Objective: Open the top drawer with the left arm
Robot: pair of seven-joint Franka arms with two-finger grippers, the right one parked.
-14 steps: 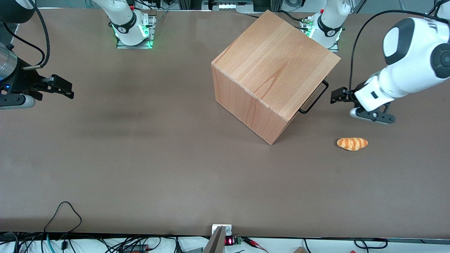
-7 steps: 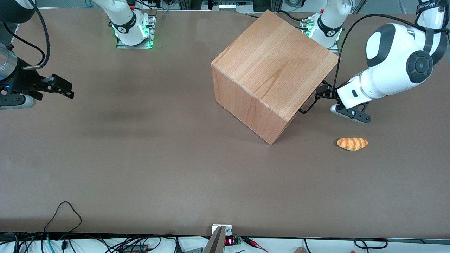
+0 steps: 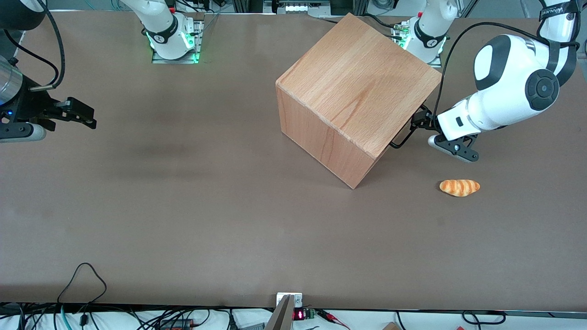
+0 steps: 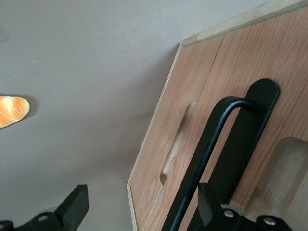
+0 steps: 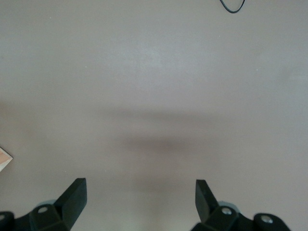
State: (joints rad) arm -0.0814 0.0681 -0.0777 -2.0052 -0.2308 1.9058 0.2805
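pincer: the black two-finger gripper (image 3: 421, 120) of the glossy white left arm (image 3: 497, 103) is at the drawer face, fingers (image 4: 73, 206) spread wide – gripping nothing yet.
handle: the thin black wire u-shaped handle (image 4: 211, 139) runs beside one finger, not clearly between the two.
drawer: the light beech-wood top drawer (image 4: 192, 139) sits shut in the big wooden cube casing (image 3: 355, 94), on the side facing the working arm.
doing it well: i'd centre the bar between the fingers, close firmly, then pull straight out – a skewed pull may drag the casing.
bystander: a small orange bread roll (image 3: 459, 187) lies nearer the front camera, apart.
hidden: the front view hides the drawer front.
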